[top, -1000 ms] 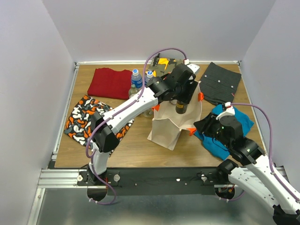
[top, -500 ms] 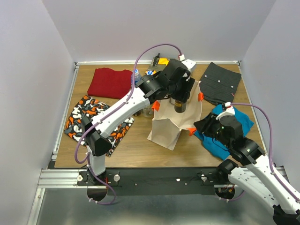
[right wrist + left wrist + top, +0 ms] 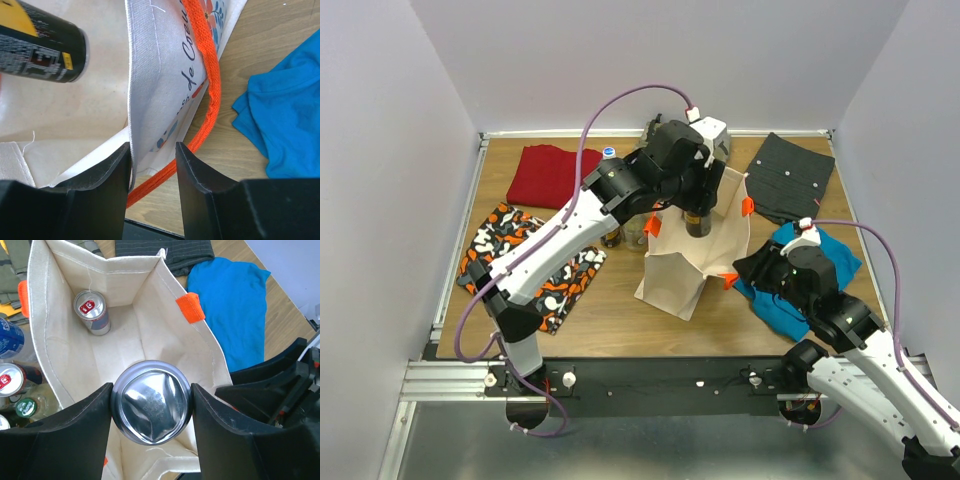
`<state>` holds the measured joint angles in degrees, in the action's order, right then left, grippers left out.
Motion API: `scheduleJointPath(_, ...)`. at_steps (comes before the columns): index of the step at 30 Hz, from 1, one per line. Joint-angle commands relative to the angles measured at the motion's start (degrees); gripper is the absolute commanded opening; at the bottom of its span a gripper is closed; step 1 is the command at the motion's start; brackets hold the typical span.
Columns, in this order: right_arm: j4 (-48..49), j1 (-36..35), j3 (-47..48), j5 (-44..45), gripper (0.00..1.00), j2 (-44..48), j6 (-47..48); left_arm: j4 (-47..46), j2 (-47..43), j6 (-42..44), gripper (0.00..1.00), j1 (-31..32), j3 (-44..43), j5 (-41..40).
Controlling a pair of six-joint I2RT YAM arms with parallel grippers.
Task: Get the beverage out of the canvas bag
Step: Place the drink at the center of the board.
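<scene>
One can [image 3: 40, 47] clamped upright in my left hand [image 3: 151, 412], long axis vertical, hanging over mouth of bag [image 3: 685, 265]. My right hand [image 3: 152, 167] is part open at bag wall. Judgement: clear rim leftward, toward tabletop [image 3: 610, 300].

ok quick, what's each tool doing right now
Left tool: closed, holding a black metal drink can.
Right tool: part open, at the side wall of the beige canvas bag with orange handles.
</scene>
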<state>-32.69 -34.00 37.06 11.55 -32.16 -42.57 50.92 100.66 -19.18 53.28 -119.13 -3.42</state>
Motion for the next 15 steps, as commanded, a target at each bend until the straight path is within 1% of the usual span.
scheduleJointPath(1, -1.7, 0.2, -0.8, 1.1, 0.49, -0.2, 0.1, -2.2, -4.8, -0.4, 0.0, 0.2, -1.6, -1.2)
scheduleJointPath(9, -1.7, 0.3, -0.8, 1.0, 0.49, -0.5, 0.2, -2.0, -9.1, -0.4, 0.0, 0.3, -2.2, -2.1)
scheduleJointPath(15, -1.6, 0.2, -0.8, 0.8, 0.49, -0.6, 0.2, -2.2, -12.8, -0.1, 0.0, 0.3, -0.8, -5.1)
